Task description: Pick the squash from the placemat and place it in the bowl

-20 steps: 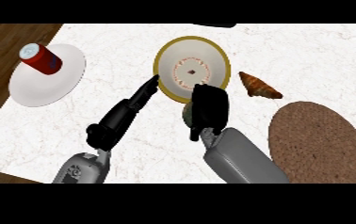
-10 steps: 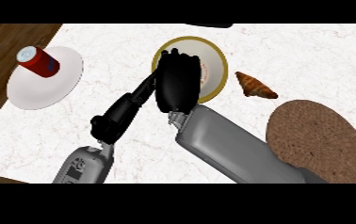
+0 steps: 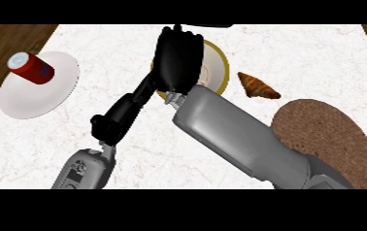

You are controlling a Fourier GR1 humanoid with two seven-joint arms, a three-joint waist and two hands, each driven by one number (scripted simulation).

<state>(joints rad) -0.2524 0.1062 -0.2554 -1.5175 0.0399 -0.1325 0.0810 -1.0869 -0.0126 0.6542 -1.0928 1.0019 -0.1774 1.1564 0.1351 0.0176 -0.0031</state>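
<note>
My right hand point(image 3: 179, 62) hovers over the left half of the yellow-rimmed bowl point(image 3: 217, 70), its back toward me and its fingers curled downward. The squash shows nowhere; the hand hides whatever it holds. The brown placemat point(image 3: 319, 130) at the lower right lies bare, partly covered by my right forearm. My left hand point(image 3: 122, 113) stretches up toward the bowl's left rim with straight fingers and holds nothing.
A croissant point(image 3: 258, 86) lies on the counter just right of the bowl. At the left stands a white plate point(image 3: 39, 96) with a red can point(image 3: 32, 67) on it. The counter's wooden edge shows at the upper left.
My right hand has moved up and leftward from below the bowl's right side to above the bowl, now covering its middle. The left hand has kept its place beside the bowl.
</note>
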